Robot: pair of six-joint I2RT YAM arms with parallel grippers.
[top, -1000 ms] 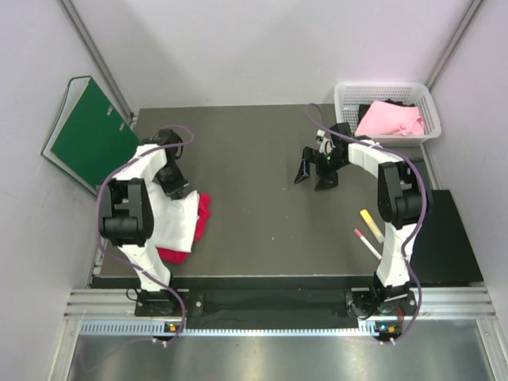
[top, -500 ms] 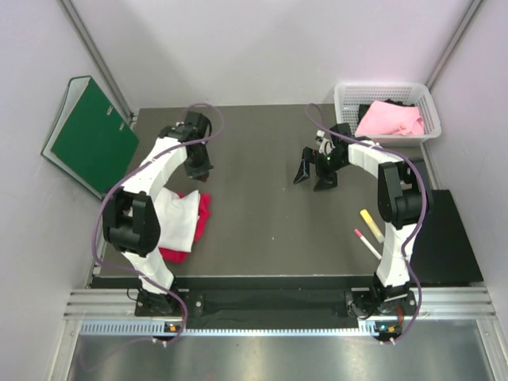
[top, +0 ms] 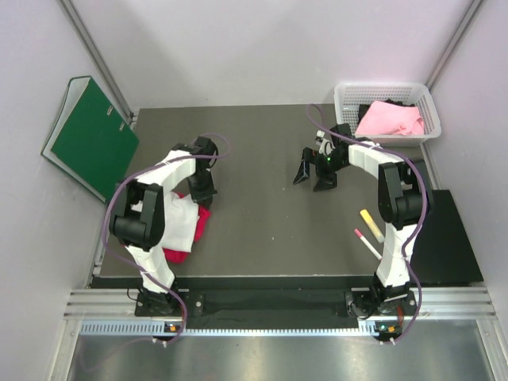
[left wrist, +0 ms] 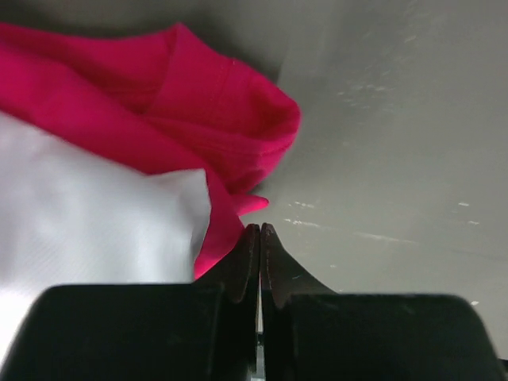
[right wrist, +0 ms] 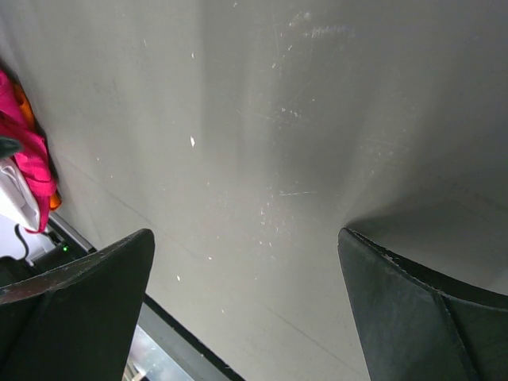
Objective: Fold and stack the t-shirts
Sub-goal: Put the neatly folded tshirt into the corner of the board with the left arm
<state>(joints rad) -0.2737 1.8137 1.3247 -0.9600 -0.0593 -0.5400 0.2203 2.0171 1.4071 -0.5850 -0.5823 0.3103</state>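
A white t-shirt (top: 176, 226) lies folded on a crimson-red t-shirt (top: 203, 216) at the table's left. My left gripper (top: 203, 189) hangs at the stack's far right corner. In the left wrist view its jaws (left wrist: 259, 232) are pressed together, with the red t-shirt (left wrist: 198, 111) and white t-shirt (left wrist: 79, 214) just left of the tips. A red flap lies beside the left finger. A light pink t-shirt (top: 389, 119) lies in the basket. My right gripper (top: 313, 171) is wide open and empty over bare table. Its view shows the red t-shirt (right wrist: 20, 135) with orange slivers (right wrist: 54, 202) at far left.
A white basket (top: 345, 97) stands at the back right. A green binder (top: 91, 143) leans off the table's left edge. A yellow marker (top: 371, 225) and a pink marker (top: 367, 242) lie near the right arm. A black pad (top: 448, 238) lies at the right.
My left gripper rose off the white shirt, swung to the right, then came down at the stack's right corner. The right arm has not moved.
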